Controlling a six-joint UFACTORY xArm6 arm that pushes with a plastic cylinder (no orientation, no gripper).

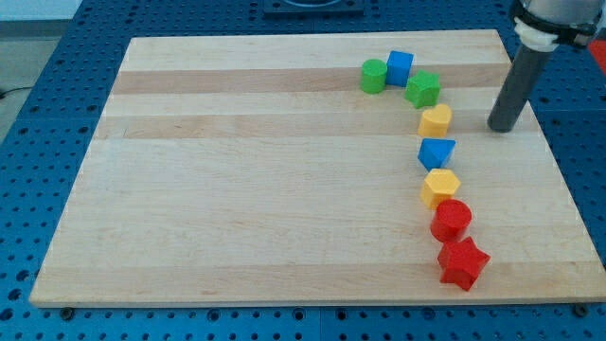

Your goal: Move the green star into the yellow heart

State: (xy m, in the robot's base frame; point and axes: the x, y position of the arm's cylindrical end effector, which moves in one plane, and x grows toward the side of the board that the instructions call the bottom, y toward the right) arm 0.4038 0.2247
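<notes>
The green star (423,89) lies near the view's top right, touching the yellow heart (436,120) just below it. My tip (501,128) rests on the board to the right of the yellow heart, about a block's width and a half away, and touches no block. The dark rod rises from it to the view's top right corner.
A green cylinder (373,76) and a blue cube (400,67) sit left of the green star. Below the heart run a blue block (436,152), a yellow hexagon (440,188), a red cylinder (452,220) and a red star (462,262). The wooden board's right edge (559,170) is close to my tip.
</notes>
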